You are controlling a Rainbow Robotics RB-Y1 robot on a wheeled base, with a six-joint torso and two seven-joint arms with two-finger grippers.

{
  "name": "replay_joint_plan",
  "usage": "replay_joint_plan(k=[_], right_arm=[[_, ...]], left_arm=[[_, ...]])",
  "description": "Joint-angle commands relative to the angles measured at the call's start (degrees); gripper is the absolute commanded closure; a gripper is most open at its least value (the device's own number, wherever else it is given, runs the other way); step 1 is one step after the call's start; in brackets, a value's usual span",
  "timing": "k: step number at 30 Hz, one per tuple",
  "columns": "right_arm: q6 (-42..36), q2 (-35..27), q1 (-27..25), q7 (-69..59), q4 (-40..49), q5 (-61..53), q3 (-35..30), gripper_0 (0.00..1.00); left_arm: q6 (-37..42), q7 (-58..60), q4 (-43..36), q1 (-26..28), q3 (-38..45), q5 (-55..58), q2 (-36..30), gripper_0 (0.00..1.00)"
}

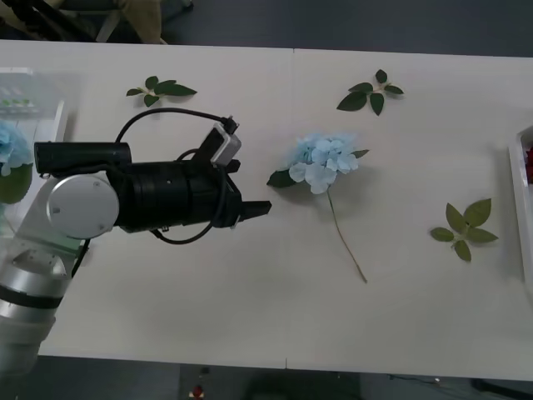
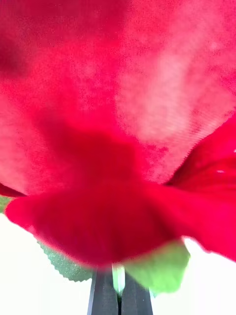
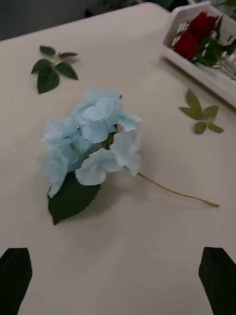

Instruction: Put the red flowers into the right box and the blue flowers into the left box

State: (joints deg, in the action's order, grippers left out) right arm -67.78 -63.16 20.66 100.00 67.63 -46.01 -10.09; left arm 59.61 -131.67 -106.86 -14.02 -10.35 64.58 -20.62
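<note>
One blue hydrangea (image 1: 323, 162) lies near the middle of the table (image 1: 250, 317), head toward the far edge, its thin stem trailing back toward the near edge. The left gripper (image 1: 260, 208) hovers just beside it on the left, black fingers (image 3: 14, 275) spread wide — in the left wrist view they sit at the two bottom corners with the bloom (image 3: 91, 142) and its dark leaf lying between and ahead of them. Nothing is held there yet.

At the table's left edge the left box (image 1: 50, 108) already has a blue flower (image 1: 10, 148) in it. At the right edge the right box (image 1: 520, 187) shows as a white rim with red inside; the left wrist view shows red roses (image 3: 196, 37) lying in it. The right gripper (image 2: 119, 295) has its fingers pinched close on a pale stem, with a red rose (image 2: 118, 147) pressed right up against its camera — so it is holding a red flower, though I cannot place that arm over the table.

What might go wrong: the hydrangea head is soft and puffy, so closing on the petals alone could let it slip out on the lift. The stem is thin and flat on the table — fingers coming down on it may scrape the surface or miss. Three loose leaf sprigs (image 1: 463, 229) lie about; the long stem could drag one along.
</note>
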Motion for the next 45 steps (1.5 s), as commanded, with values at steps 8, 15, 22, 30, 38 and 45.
replay_joint_plan(k=[8,15,22,30,38,45], right_arm=[[5.1,-1.0,2.4,2.7,-3.6,-1.6,2.4,0.1],[-2.4,-1.0,1.8,4.7,1.6,-10.4,2.2,0.01],[-10.9,0.9,-2.9,0.5,22.3,-16.5,0.4,0.01],[-14.7,7.7,-10.4,-14.7,50.9,-16.7,1.3,0.01],[-11.0,13.5,-7.6,-22.7,56.5,-11.3,13.9,0.0],[-4.0,18.3,2.1,-29.3,48.4,-1.1,31.5,0.01]], left_arm=[[3.9,-23.3,-0.9,11.9,7.9,29.5,4.2,0.0],[6.9,-23.3,-1.0,11.8,9.0,31.7,4.4,0.0],[7.7,-23.3,-0.8,10.4,8.2,31.7,5.3,0.0],[7.8,-23.3,-0.8,9.8,7.7,33.5,5.0,0.0],[7.4,-23.3,-0.4,9.8,7.7,33.7,4.7,0.0],[7.4,-23.3,-0.4,9.8,7.7,33.7,4.7,0.0]])
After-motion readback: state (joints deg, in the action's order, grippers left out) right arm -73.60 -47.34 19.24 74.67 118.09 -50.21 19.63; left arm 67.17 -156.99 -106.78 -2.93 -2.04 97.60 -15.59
